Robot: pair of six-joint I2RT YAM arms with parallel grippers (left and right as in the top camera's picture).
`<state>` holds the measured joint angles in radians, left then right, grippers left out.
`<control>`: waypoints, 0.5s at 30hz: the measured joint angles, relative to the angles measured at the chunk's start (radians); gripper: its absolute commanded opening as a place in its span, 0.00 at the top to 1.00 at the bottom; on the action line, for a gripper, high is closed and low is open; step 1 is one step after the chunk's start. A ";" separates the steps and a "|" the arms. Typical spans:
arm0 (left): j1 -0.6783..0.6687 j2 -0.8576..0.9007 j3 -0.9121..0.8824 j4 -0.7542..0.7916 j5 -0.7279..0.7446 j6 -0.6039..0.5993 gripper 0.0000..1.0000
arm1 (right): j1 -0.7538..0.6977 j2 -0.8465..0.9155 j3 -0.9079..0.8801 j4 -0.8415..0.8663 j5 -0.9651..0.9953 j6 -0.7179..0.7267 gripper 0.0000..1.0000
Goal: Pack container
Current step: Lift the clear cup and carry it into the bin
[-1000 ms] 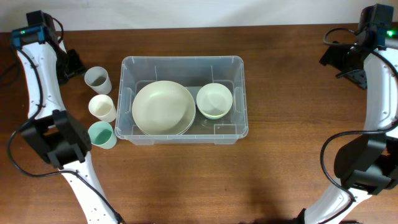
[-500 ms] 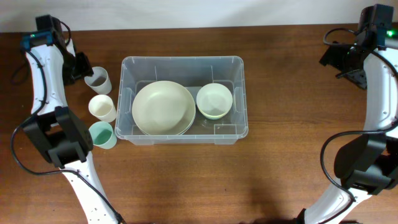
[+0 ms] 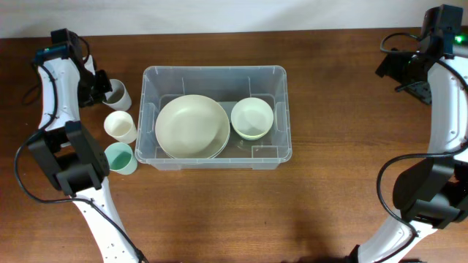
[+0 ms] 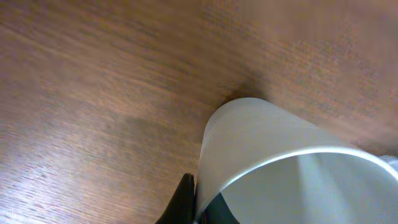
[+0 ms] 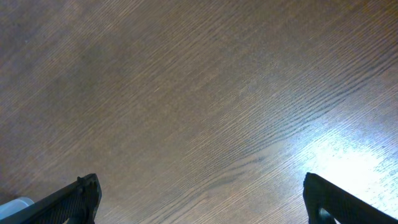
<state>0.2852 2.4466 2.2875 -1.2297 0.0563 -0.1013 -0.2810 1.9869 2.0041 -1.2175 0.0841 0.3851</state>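
My left claw (image 3: 102, 89) has swung in from the back corner and just snapped together on the grey cup (image 3: 117, 93). The wrist view shows a finger (image 4: 184, 200) hard against its wall, pinching the rim. I read that as the first cup grabbed for packing. The container (image 3: 216, 70) sits mid-desk, just to the right of that claw, with a plate (image 3: 191, 126) and a bowl (image 3: 252, 117) inside. My right claw (image 5: 202, 202) hangs spread wide, well apart from it over bare desk (image 5: 186, 93).
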 measured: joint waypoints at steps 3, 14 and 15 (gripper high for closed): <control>0.013 0.003 0.088 -0.023 0.001 -0.003 0.99 | 0.000 0.000 0.000 0.000 0.000 0.000 0.01; -0.010 -0.122 0.516 -0.149 0.290 0.087 0.99 | 0.000 0.000 0.000 0.000 0.000 0.000 0.01; -0.041 -0.147 0.527 -0.179 0.324 0.134 0.99 | 0.000 0.000 0.000 0.000 0.000 0.000 0.01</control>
<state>0.2440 2.2997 2.8147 -1.4090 0.3805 0.0322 -0.2810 1.9869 2.0041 -1.2175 0.0841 0.3851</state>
